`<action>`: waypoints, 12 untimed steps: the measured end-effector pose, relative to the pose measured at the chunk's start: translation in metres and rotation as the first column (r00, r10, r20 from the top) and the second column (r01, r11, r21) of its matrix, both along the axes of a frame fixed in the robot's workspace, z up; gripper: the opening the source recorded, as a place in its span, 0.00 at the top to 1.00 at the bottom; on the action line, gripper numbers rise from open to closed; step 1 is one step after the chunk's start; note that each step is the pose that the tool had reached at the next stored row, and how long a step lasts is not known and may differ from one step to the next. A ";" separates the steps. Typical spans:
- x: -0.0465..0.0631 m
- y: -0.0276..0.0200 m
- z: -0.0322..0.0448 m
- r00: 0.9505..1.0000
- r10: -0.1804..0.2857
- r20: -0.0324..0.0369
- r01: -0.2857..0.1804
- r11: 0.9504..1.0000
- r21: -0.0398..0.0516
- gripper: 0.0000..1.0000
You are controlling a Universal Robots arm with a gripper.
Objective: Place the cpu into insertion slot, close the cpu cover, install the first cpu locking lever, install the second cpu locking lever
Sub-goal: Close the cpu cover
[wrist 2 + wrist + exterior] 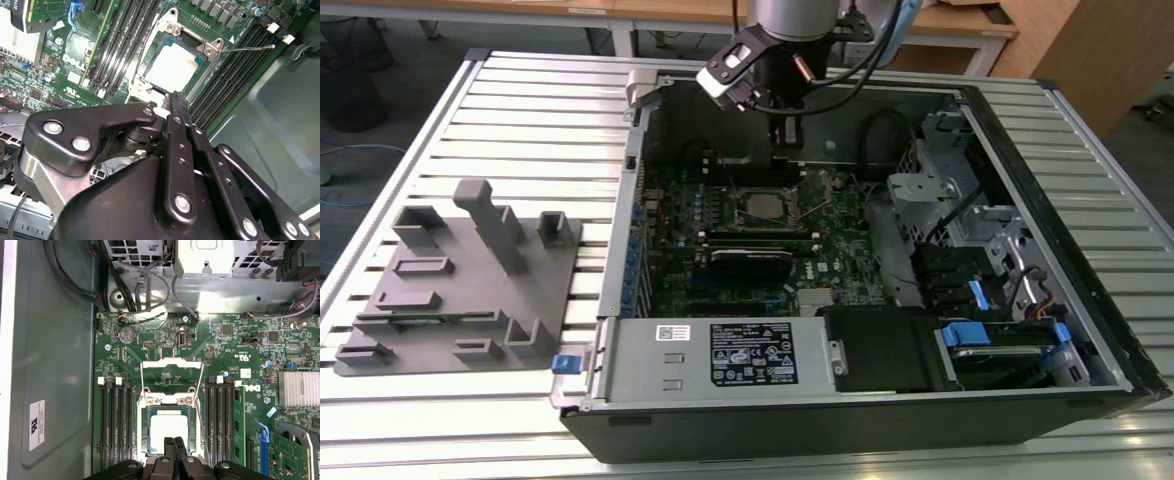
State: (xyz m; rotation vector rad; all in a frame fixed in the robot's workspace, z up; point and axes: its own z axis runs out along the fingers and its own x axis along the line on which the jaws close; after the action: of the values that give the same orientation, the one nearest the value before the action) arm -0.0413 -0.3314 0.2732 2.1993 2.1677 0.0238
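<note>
The cpu [169, 426] lies flat in the insertion slot [145, 426], silver top up, on the green motherboard; it also shows in the second wrist view [172, 67] and the exterior view [765, 205]. The cpu cover [172, 363] stands flipped open at the slot's far side, with its window showing green board. Two thin wire levers [142, 380] are unlatched beside it, and one lever [250, 48] sticks out sideways. My gripper [175, 441] is shut with nothing between its fingers. It hangs over the cpu's near edge [176, 98], at the back of the open case [783, 146].
Black memory slots [116, 425] flank the socket on both sides. A heatsink [299, 389] and an expansion card [295, 450] lie off to one side. Cables [145, 295] and a drive cage [961, 150] crowd the case wall. A grey fixture block [467, 280] sits on the table at the exterior view's left.
</note>
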 end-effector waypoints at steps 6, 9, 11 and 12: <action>0.000 0.0000 0.0045 1.000 0.000 0.000 0.000 1.000 0.000 0.89; 0.000 0.0000 0.0069 1.000 0.000 0.000 0.000 1.000 0.000 0.89; 0.000 0.0000 0.0077 1.000 0.000 0.000 0.000 1.000 0.000 0.89; 0.000 0.0000 0.0077 1.000 0.000 0.000 0.000 1.000 0.000 0.89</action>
State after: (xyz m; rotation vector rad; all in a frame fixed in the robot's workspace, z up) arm -0.0413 -0.3314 0.2809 2.1994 2.1678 0.0242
